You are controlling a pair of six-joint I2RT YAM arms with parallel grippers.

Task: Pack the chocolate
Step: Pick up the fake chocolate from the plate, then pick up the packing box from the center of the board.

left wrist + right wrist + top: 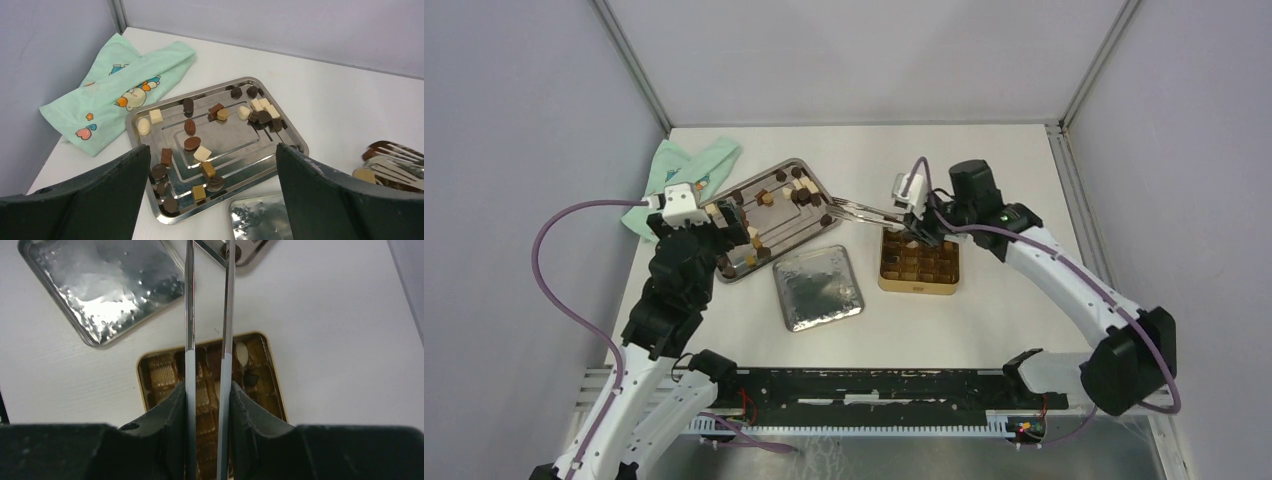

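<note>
Several chocolate pieces point(769, 200), dark, brown and cream, lie scattered on a steel tray point(816, 178), which also shows in the left wrist view point(292, 137). My left gripper point(724, 215) hangs open and empty over the tray's near-left part point(212, 147). My right gripper point(921, 228) is shut on metal tongs point(864, 211) above the gold compartment tin point(921, 265). The tong tips reach left to the tray's right corner. A brown piece point(364, 175) shows at the tong tips. The tin point(150, 390) holds a white piece point(242, 354) and a dark piece point(250, 377).
The tin's lid point(819, 288) lies silver side up between tray and tin, near the front; it also shows in the right wrist view point(110, 285). A green printed cloth point(686, 175) lies at the back left beside the tray. Walls close the table's back and sides.
</note>
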